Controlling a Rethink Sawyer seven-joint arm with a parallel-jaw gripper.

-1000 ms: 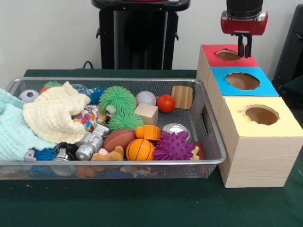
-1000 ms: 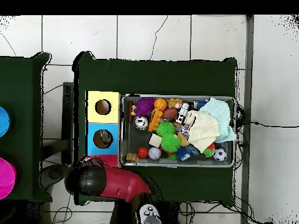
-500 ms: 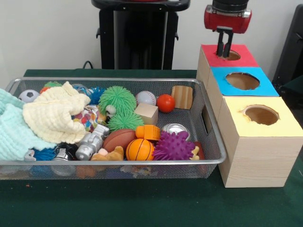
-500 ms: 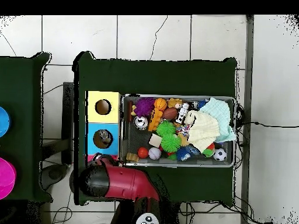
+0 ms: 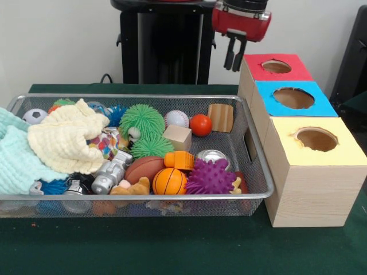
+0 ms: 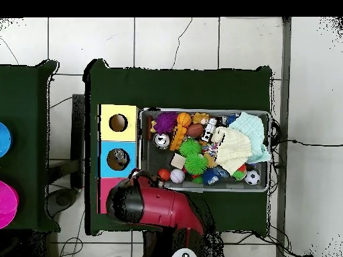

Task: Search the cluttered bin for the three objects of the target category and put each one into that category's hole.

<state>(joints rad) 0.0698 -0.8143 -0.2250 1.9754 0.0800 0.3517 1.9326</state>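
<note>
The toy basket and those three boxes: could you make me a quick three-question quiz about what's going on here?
1. True or false: the hand is carrying a toy.
2. Which box top lies nearest the hand? A) red B) blue C) yellow
3. Fill in: the purple spiky ball sits right beside the orange ____ at the front of the basket.

Key: 1 false, its fingers are shut with nothing between them. 2 A. 3 basketball.

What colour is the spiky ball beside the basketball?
Purple spiky ball, clearest in the front view.
</note>
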